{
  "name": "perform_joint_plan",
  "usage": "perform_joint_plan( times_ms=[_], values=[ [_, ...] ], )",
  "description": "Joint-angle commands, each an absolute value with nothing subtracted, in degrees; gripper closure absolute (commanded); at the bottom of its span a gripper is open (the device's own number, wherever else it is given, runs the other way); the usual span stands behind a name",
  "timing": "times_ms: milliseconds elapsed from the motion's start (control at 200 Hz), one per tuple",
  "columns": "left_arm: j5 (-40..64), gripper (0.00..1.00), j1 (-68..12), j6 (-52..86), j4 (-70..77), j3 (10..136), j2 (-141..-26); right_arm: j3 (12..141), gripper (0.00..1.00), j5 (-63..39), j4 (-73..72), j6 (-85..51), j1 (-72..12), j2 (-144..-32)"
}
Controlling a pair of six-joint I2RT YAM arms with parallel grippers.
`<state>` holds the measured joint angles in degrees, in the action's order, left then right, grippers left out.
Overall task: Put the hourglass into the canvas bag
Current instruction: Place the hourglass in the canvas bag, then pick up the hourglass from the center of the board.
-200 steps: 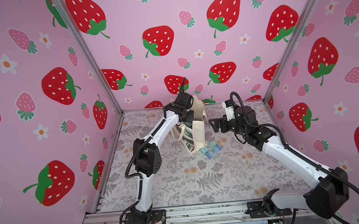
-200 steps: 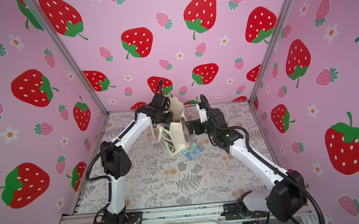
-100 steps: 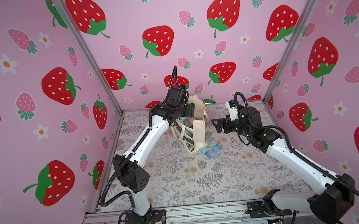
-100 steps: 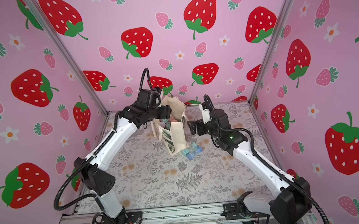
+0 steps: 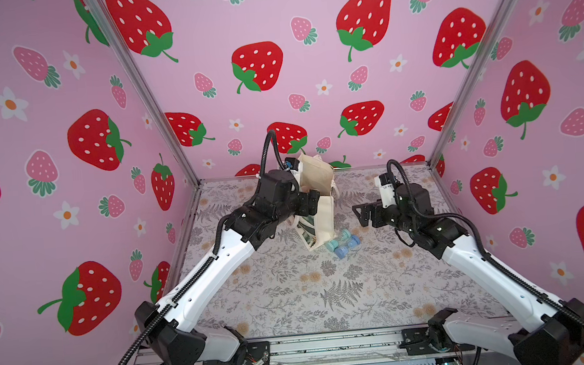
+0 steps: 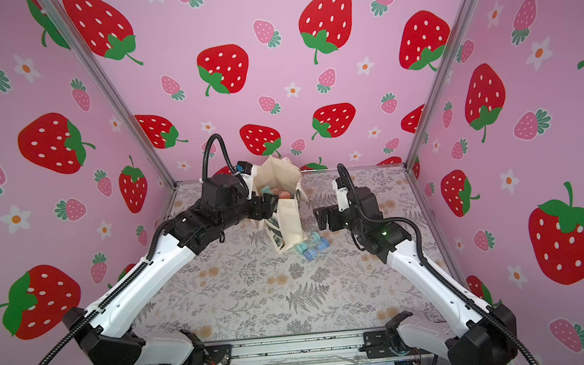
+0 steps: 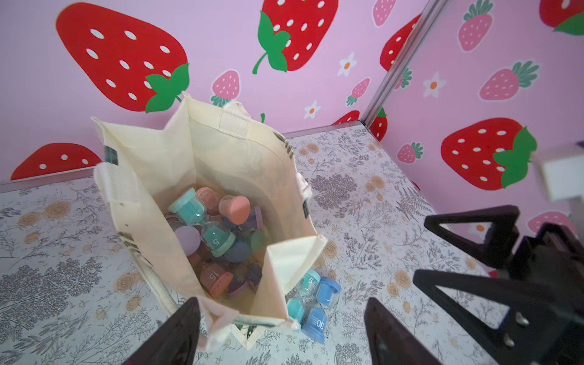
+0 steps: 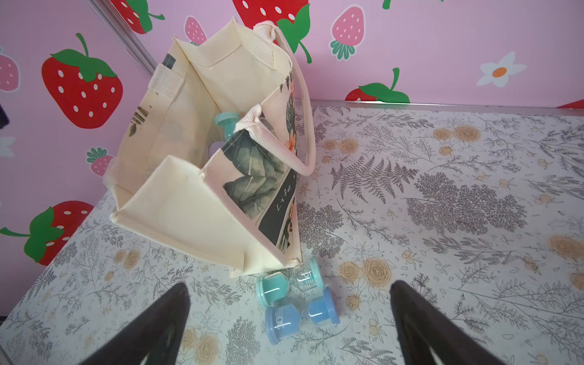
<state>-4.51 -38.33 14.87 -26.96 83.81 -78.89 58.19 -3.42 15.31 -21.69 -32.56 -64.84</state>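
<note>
My left gripper has just opened above the canvas bag — the teal hourglass lies inside, a pair waits outside.

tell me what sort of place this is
Probably a robot test booth: strawberry-print walls on a metal frame, a floral tabletop, and a left arm and right arm bolted to a rail.

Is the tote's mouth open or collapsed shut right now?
Open: in the left wrist view the boxy cream leaf-print canvas tote has its mouth spread wide, with small coloured hourglasses visible inside.
</note>
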Motion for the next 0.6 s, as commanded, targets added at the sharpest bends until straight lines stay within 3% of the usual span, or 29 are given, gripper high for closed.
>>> perform_joint_plan(
  times_ms=[0, 305, 595],
  values=[
    [-7.5, 0.18, -42.1, 15.9, -23.8, 79.1, -76.1, 56.3, 0.01, -2.0, 19.4, -23.1, -32.1, -62.5],
    [-8.1, 0.19, -51.9, 16.8, -17.4, 65.6, -74.1, 49.5, 0.01, -0.1, 26.2, -25.1, -31.6, -57.5],
    [-5.8, 0.21, -54.1, 15.2, -9.3, 61.4, -84.8, 42.7, 0.01, -2.3, 27.6, -29.1, -30.8, -55.4]
  ],
)
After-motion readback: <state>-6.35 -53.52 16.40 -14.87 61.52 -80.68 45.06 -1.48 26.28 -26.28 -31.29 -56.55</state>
